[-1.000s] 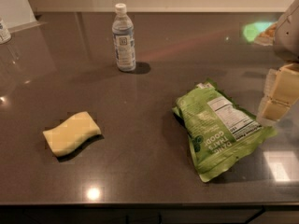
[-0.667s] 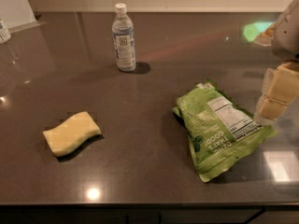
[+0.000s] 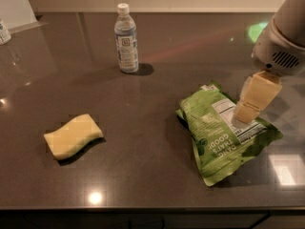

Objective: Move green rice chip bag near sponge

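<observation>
The green rice chip bag (image 3: 220, 134) lies flat on the dark countertop at the right, its white nutrition label facing up. The pale-yellow wavy sponge (image 3: 73, 136) lies on the counter at the left, well apart from the bag. My gripper (image 3: 249, 111) hangs from the white arm at the upper right, its tan fingertips well above the bag's nutrition label near the bag's right side.
A clear plastic water bottle (image 3: 126, 39) with a white cap stands upright at the back centre. A small container (image 3: 4, 31) sits at the far left edge. The counter's front edge (image 3: 143, 208) runs along the bottom.
My gripper has moved left and down, from beside the bag's right edge to over the bag's nutrition label. Bag, sponge and bottle have not moved.
</observation>
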You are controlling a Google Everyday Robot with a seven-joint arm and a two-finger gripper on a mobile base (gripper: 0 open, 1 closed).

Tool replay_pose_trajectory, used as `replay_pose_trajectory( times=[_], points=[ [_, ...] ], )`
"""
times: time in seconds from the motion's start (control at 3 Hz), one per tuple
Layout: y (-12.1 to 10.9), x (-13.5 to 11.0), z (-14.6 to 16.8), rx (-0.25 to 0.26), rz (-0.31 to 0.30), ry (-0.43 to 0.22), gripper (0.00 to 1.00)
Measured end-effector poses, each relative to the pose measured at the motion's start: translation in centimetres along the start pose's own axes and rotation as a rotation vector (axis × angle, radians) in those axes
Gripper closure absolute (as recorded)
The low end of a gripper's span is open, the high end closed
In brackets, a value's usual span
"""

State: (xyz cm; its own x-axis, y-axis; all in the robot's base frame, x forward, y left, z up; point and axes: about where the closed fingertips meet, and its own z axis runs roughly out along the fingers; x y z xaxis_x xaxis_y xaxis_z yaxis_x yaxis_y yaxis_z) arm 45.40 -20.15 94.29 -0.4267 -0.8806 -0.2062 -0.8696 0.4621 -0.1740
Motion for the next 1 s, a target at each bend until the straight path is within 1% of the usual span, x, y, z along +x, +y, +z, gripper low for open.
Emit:
replay_pose_trajectory(
  times=[0.33,0.67,1.0],
  points=[
    [0.1,-0.3,2.0,-0.006,0.126,0.021,0.00],
    [0.3,-0.1,3.5,-0.006,0.234,0.037,0.00],
    [0.3,0.5,4.6,0.002,0.321,0.058,0.00]
  ],
)
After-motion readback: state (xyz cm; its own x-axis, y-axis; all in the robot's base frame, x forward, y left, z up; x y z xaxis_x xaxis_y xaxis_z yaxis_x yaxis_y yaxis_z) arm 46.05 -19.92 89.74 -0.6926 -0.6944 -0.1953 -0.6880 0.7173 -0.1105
